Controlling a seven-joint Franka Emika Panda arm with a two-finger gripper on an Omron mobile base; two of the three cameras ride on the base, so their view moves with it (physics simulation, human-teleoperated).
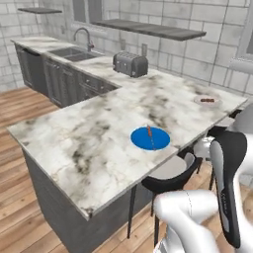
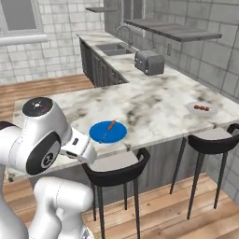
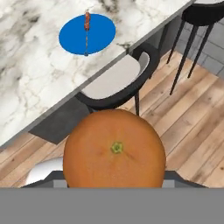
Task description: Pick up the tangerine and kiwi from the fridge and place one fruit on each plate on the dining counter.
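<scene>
Home kitchen — sink (image 1: 74, 53), toaster (image 1: 130, 64), marble dining counter (image 1: 99, 143).

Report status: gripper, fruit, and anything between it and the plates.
Gripper shut on round orange tangerine, held off the floor beside the counter. Bright blue round plate and pale grey-white plate hold no fruit. Black stool with pale seat stands between tangerine and blue plate.

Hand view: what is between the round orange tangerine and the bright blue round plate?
In the hand view, a dark stool with a pale seat and the marble counter's edge lie between the tangerine and the blue plate.
</scene>
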